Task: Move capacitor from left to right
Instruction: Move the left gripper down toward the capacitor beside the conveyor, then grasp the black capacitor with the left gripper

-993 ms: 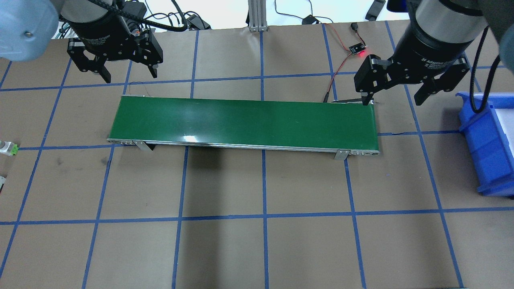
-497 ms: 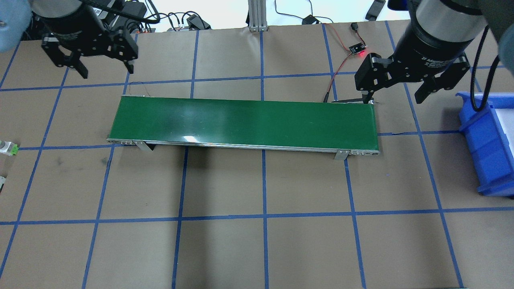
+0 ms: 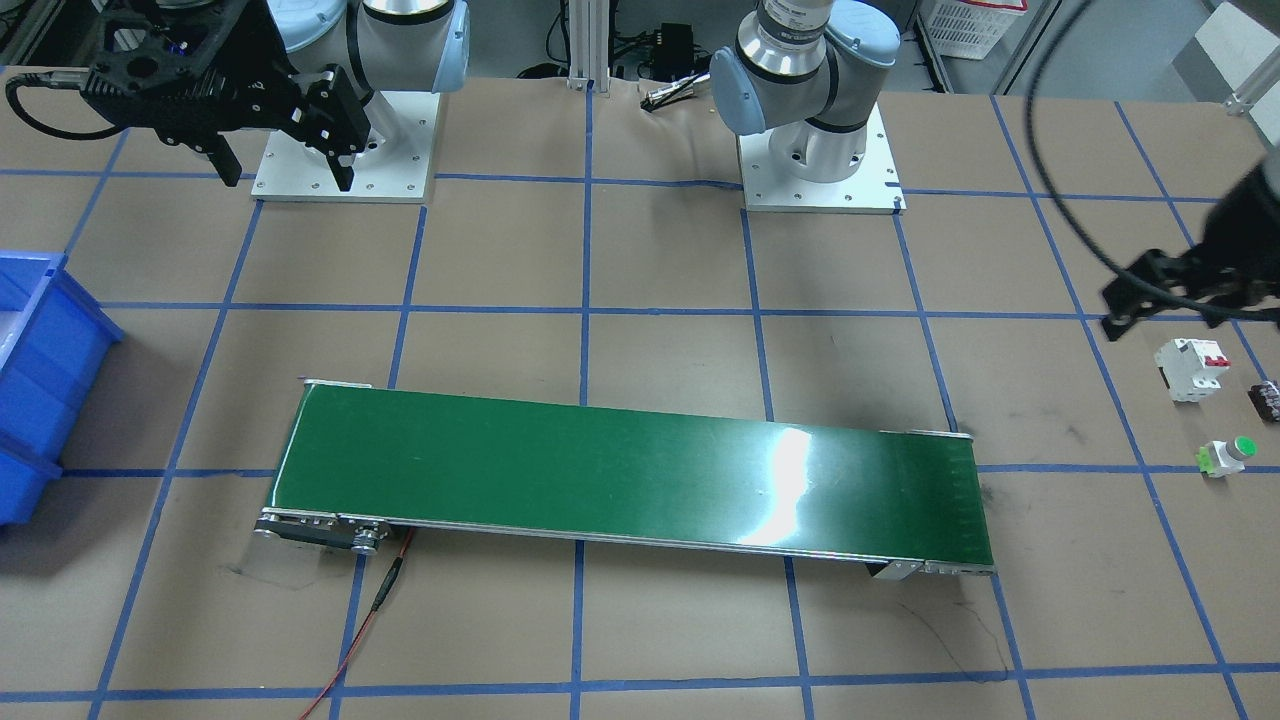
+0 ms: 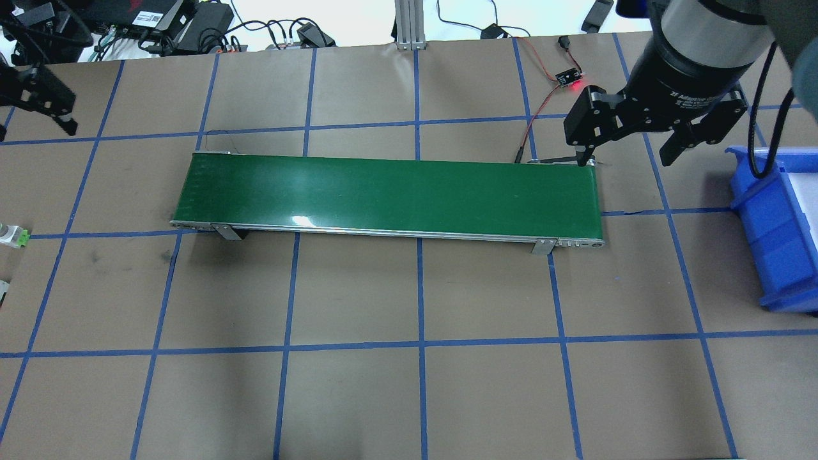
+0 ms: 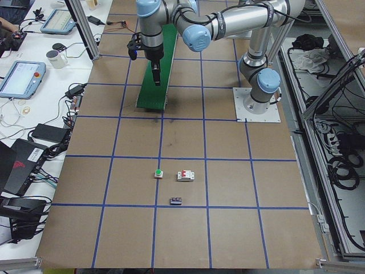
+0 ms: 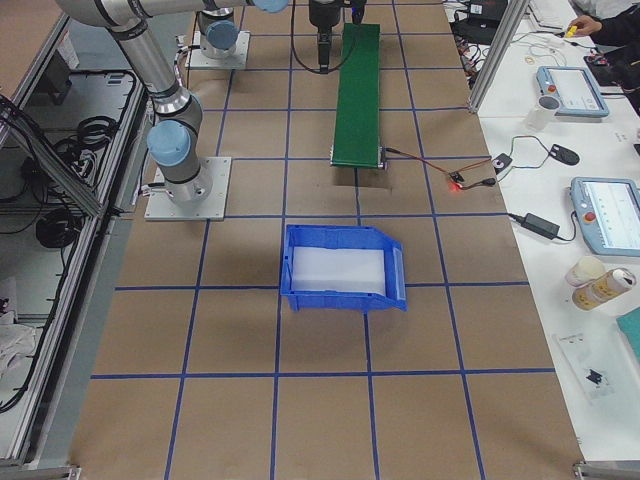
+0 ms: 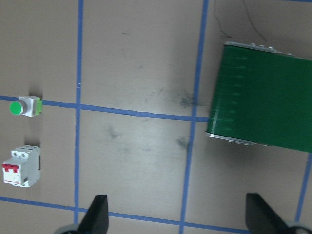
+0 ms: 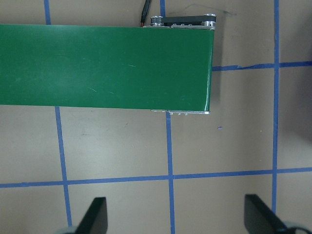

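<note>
1. Lying on the bench, the capacitor sits well beyond the end of the green conveyor on the robot's left, with nothing touching it.
2. Of the 3 small parts past that end, the capacitor is the farthest from the conveyor. The white breaker and the green-capped push button lie side by side a little nearer to it, and all 3 are apart from one another.
3. The left jaws hang above the bench past the same conveyor end, near the breaker. They are spread wide and hold nothing. The left wrist view shows the breaker and the button, but not the capacitor.
4. The right jaws hover near the conveyor's opposite end, likewise spread apart and empty.
5. A blue bin stands on the bench beyond that opposite end, apart from the conveyor.
</note>
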Motion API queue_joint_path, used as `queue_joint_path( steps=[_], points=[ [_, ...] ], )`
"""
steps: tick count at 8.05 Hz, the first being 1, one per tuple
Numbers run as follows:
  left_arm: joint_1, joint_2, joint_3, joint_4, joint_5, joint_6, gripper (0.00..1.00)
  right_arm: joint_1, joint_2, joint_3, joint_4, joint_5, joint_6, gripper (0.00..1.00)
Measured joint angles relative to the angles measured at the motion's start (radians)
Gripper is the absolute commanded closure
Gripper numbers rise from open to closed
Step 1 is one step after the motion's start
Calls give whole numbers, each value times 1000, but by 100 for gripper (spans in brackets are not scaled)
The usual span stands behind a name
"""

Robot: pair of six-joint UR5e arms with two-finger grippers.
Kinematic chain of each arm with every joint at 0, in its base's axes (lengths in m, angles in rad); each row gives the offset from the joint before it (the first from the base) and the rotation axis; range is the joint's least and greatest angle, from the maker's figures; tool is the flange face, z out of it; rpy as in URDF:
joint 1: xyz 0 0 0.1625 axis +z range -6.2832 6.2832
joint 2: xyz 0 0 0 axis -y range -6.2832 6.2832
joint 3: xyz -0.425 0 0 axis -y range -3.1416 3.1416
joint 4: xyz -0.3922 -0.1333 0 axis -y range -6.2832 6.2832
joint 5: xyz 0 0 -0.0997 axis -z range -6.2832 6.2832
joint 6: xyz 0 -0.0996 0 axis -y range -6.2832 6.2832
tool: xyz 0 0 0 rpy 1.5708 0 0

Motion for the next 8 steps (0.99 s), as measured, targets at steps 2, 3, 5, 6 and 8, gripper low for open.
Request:
queue_joint_path(
  steps=[2,3,5,6,8],
  points=[
    [187,-31,0,52,0,175,0,0,0,0,2,0,0,0],
    [281,-55,0,100,-1,269,0,-1,0,0,3,0,-1,0],
    [446,-133,0,219,-1,457,0,0,0,0,5,0,-1,0],
    [516,-185,0,301,-5,526,0,0,0,0,6,0,-1,0],
    [596,-308,0,414,-12,645,0,0,0,0,8,0,-2,0]
  ],
)
